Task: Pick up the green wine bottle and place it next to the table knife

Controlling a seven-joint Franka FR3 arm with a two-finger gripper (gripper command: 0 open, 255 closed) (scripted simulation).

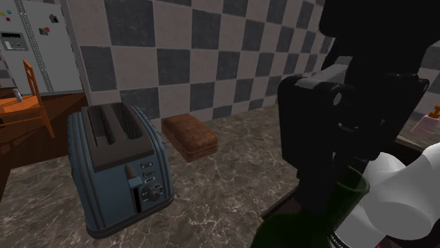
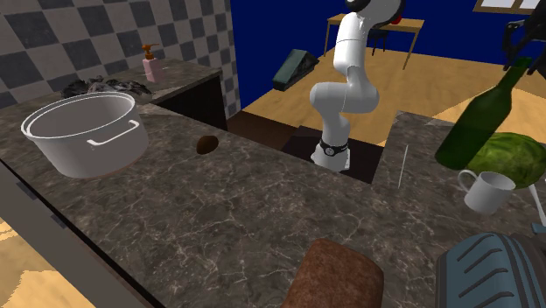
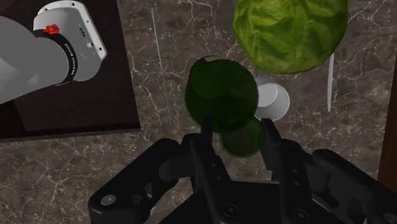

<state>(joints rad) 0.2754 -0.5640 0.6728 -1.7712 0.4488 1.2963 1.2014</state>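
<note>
Item one: claw (image 3: 236, 127), its black fingers (image 3: 207, 130) clamped on the neck of the green wine bottle (image 3: 219, 95), which I see hanging tilted under the claw, body toward the marbled surface (image 3: 76, 172). Item two, on the surface below the claw: a white mug (image 3: 277, 102) just beside the bottle's body, a green leafy head (image 3: 289, 32) past the mug, and the table knife (image 3: 329, 83), a slim pale strip beside that head, apart from the bottle. Item three, well away from the claw: a blue toaster (image 1: 116, 169) and a brown loaf (image 1: 189, 136).
</note>
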